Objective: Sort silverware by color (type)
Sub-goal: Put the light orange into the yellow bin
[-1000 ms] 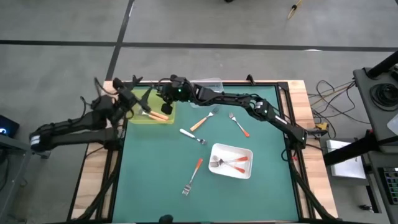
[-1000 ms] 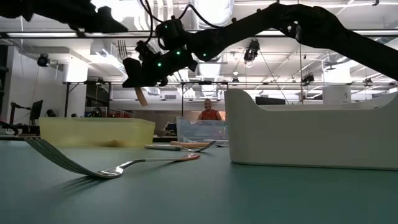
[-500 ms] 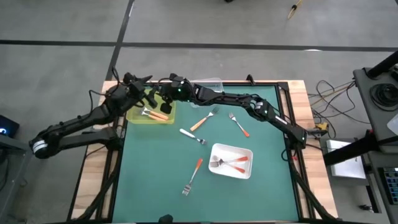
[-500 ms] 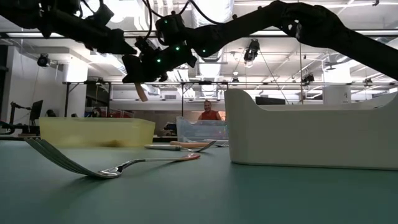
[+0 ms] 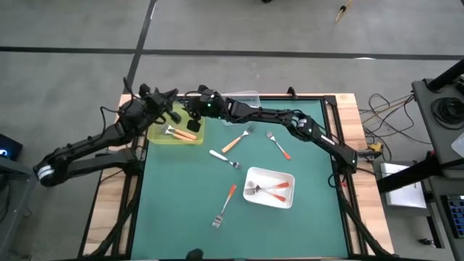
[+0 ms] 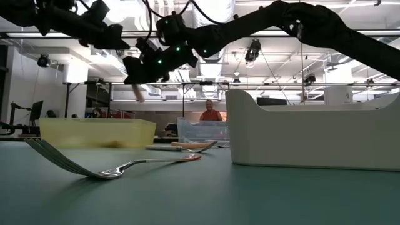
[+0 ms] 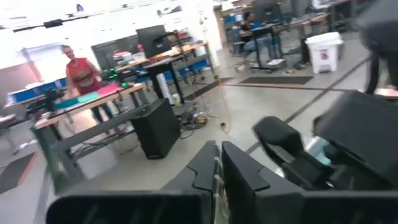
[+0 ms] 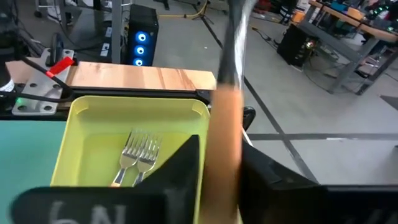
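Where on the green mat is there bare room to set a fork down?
The near right corner, beyond the white tray, and the left strip below the yellow tray to the red-orange fork are bare. The middle is crowded: a tan fork, a white-handled fork and another red-orange fork. Both grippers crowd the yellow tray.

I am looking at two slim arms, both matt black and built of jointed tubes with chunky housings at the elbows; thin black cables are looping along the left arm (image 5: 94, 145); the right arm (image 5: 290, 119) is glowing with small green lights near its wrist; a white band is showing at the left arm's base; the left gripper's fingers (image 7: 233, 171) are showing as flat, angular black plastic.
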Action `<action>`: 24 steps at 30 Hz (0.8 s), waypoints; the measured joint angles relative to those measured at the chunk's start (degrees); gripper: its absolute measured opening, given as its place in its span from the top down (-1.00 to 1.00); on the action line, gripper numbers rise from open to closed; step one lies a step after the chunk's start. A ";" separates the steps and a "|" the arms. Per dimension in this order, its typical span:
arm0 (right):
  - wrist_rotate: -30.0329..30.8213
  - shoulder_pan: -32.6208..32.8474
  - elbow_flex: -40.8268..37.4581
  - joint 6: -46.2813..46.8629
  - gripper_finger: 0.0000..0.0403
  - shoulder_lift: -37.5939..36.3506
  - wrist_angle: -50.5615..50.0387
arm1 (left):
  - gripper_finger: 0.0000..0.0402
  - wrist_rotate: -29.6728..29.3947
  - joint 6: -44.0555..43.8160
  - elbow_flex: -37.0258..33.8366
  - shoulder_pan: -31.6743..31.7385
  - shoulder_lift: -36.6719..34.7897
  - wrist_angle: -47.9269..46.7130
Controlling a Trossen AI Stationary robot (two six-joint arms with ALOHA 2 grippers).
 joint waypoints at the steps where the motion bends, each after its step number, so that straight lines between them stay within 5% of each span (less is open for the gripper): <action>1: 0.73 -0.02 0.00 0.28 0.55 0.00 -0.07 | 0.99 -0.95 -0.53 0.16 0.00 -0.11 -0.16; 10: 2.17 -0.04 0.00 1.52 0.20 -1.41 -6.65 | 1.00 -9.73 -6.33 3.43 0.17 -0.19 -8.98; 24: 2.08 1.36 0.00 7.30 0.19 -7.73 -36.04 | 1.00 -9.31 -6.81 4.73 0.08 -0.07 -11.67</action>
